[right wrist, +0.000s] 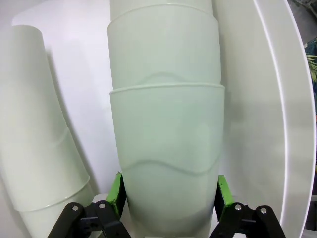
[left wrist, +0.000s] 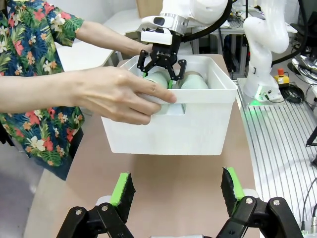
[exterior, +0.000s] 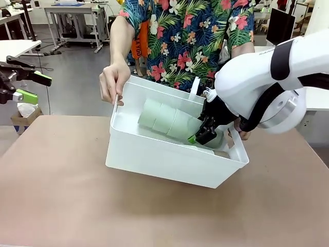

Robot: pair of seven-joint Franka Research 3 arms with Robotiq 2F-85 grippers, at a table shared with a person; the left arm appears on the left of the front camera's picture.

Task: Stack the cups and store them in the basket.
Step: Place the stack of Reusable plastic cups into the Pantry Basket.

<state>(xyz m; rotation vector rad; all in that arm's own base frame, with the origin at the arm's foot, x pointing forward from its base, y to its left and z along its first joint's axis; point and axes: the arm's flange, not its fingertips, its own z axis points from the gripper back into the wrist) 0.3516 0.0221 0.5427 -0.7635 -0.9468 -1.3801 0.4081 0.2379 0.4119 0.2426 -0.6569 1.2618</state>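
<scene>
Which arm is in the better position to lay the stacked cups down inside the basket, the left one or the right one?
The right. Its tool already grips the stack of mint cups inside the white basket, which a person's hand holds tilted. The left tool hangs open, away at the table's edge.

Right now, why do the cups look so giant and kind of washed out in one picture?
Right wrist view: the camera sits almost against the stacked cups held between the right gripper pads, so they loom; white basket walls wash everything pale. Front view: the same cups look small and sharp.
</scene>
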